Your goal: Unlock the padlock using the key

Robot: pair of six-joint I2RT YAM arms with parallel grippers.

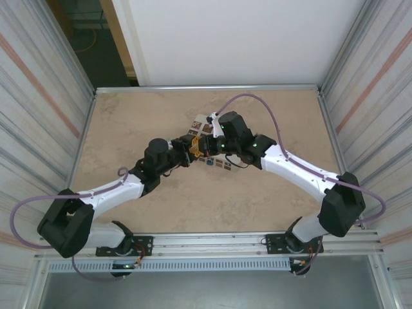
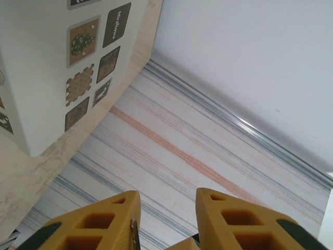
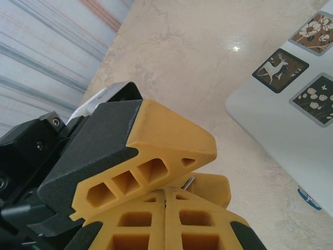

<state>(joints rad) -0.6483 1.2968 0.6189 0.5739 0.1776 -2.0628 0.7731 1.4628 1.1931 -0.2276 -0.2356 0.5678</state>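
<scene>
Both grippers meet above mid-table, beside the white tiled box (image 1: 202, 120). My left gripper (image 1: 190, 147) is open; its yellow fingers (image 2: 104, 221) stand well apart. A thin silvery key (image 2: 134, 232) lies along the inner face of one finger. In the right wrist view the key (image 3: 188, 182) pokes out just past my right gripper (image 3: 165, 191), which is shut, its tips tucked between the left gripper's fingers (image 3: 171, 136). The right gripper seems to hold the key by its hidden end. A small blue padlock (image 3: 308, 199) peeks out at the box's lower edge.
The white box (image 2: 36, 78) with dark picture tiles (image 3: 280, 71) sits on the beige marbled table (image 1: 129, 122). Striped enclosure walls (image 2: 208, 135) stand close on both sides, with a white panel at the back. The right arm's purple cable (image 1: 273, 112) arcs over the box.
</scene>
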